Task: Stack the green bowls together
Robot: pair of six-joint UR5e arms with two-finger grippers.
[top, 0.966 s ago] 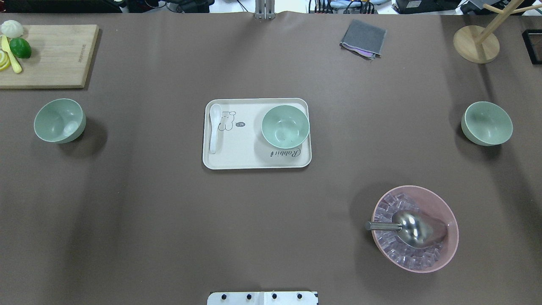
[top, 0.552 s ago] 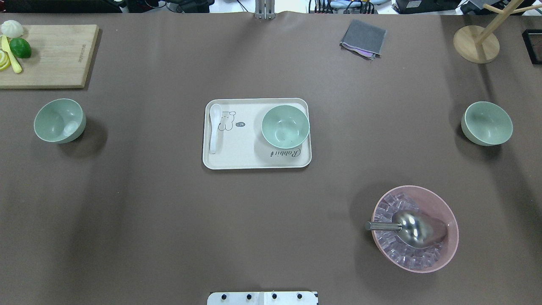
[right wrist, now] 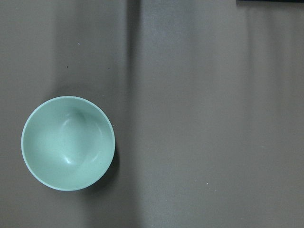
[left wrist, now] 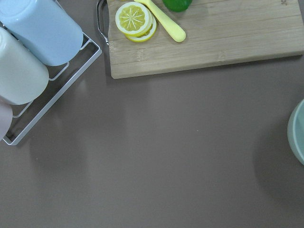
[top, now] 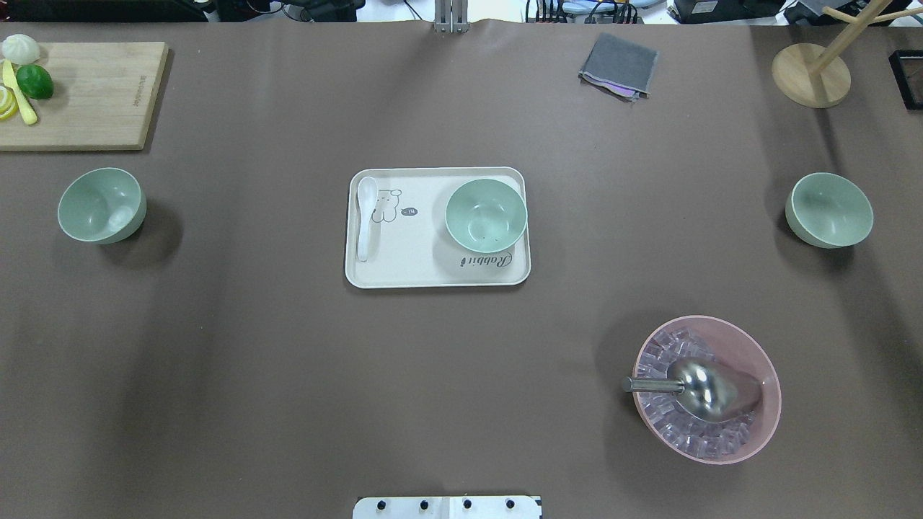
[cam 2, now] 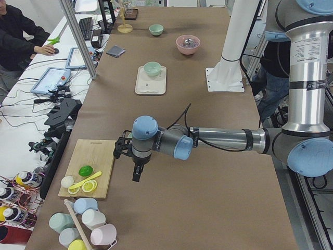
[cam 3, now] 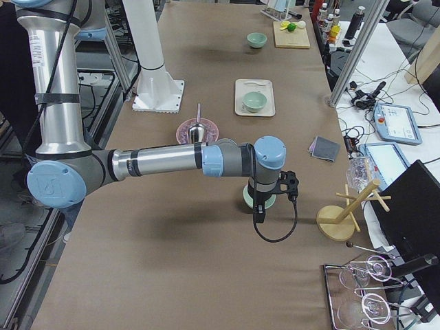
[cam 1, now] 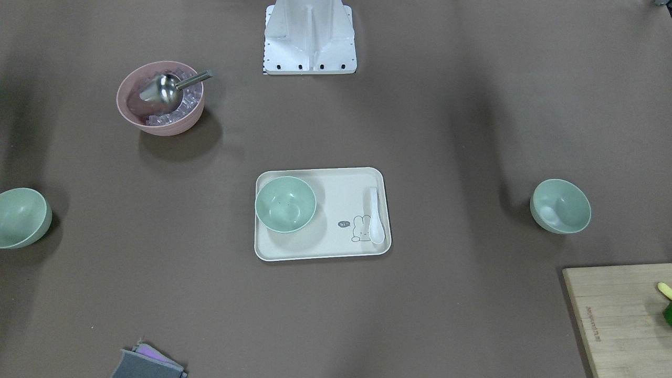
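Observation:
Three pale green bowls stand apart. One bowl [top: 102,205] is at the table's left and shows as a rim at the left wrist view's right edge [left wrist: 298,137]. One bowl [top: 485,215] sits on the cream tray [top: 404,274]. One bowl [top: 828,210] is at the right and fills the lower left of the right wrist view [right wrist: 68,142]. My left gripper [cam 2: 136,176] hangs above the table beside the cutting board. My right gripper [cam 3: 258,217] hangs just to the right of the right bowl [cam 3: 246,199]. Both show only in side views, so I cannot tell whether they are open or shut.
A white spoon [top: 365,216] lies on the tray. A pink bowl [top: 757,346] with ice and a metal scoop stands front right. A cutting board [top: 94,94] with lime and lemon is back left. A grey cloth [top: 619,65], a wooden stand [top: 810,74] and a cup rack [left wrist: 28,57] are nearby.

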